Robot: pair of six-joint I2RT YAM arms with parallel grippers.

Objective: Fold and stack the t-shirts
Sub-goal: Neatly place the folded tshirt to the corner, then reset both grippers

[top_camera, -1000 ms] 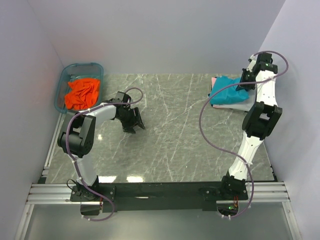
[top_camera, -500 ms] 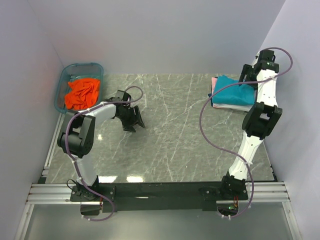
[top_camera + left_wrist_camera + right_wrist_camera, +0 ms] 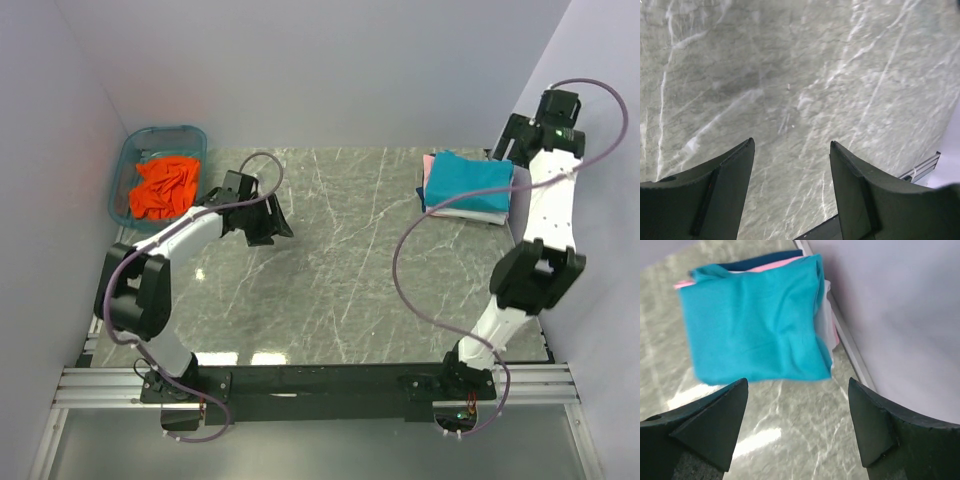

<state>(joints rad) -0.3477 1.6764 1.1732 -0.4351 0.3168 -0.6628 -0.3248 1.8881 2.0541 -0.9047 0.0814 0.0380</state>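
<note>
Grey marble table (image 3: pixel 340 270) carries the stack at its far right corner, where the teal t-shirt (image 3: pixel 752 335) now lies flat on top, with edges of the pink t-shirt (image 3: pixel 775 266), dark blue t-shirt (image 3: pixel 755 261) and white t-shirt (image 3: pixel 826 315) showing beneath it. A second ago my right gripper (image 3: pixel 797 383) was down on that teal shirt; it has since let go and lifted away, its jaws spread wide and empty. My left gripper (image 3: pixel 791 142) has shifted slightly farther back and hangs well open and empty over bare marble, while the orange t-shirt (image 3: pixel 165 187) sits crumpled in the blue tub (image 3: pixel 128 170).
</note>
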